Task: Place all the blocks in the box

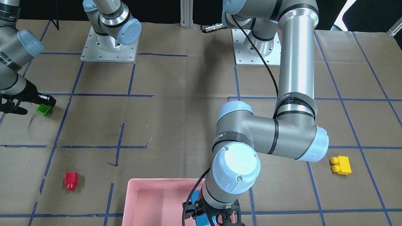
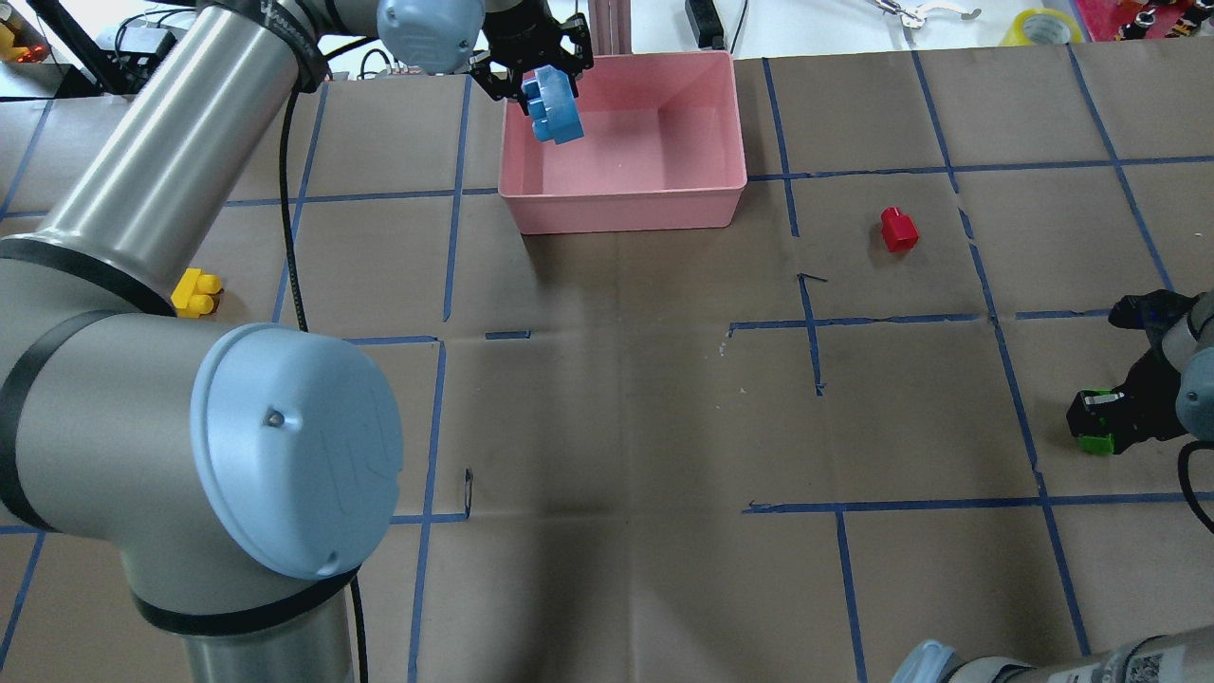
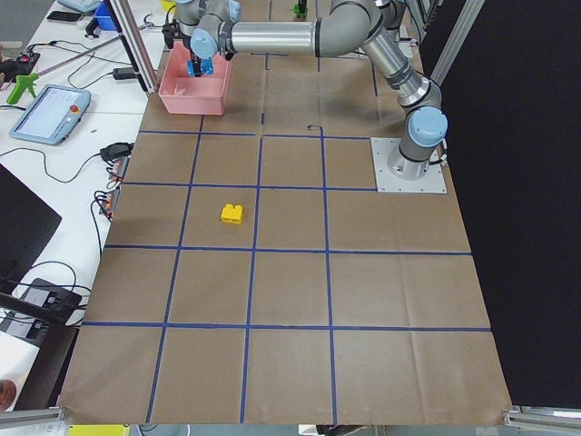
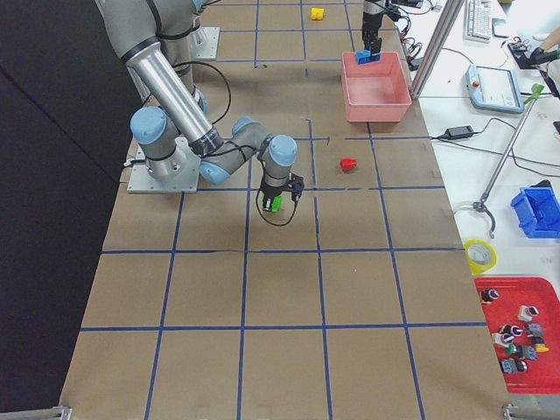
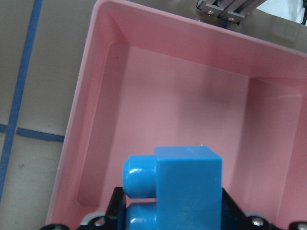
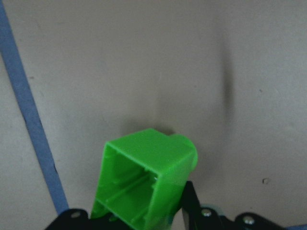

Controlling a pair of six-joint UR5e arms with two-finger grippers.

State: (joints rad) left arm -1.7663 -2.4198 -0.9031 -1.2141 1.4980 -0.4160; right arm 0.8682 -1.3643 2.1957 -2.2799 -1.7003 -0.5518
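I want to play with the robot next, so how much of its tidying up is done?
Nothing looks done yet: the pink box shows no brick inside. In hand: the left gripper holds the blue brick over the box, and the right gripper holds the green brick far from it. Left to do: the yellow brick and the red brick lie on the table, untouched.

The table (image 2: 645,408) is lit brightly and evenly from above, and only faint, soft shadows are cast. Mild glare is seen on the left arm's joint cap (image 1: 236,166). In the wrist views the blue brick (image 5: 187,182) and the green brick (image 6: 144,182) are rendered slightly soft, and a blurred shadow is thrown beneath the latter.
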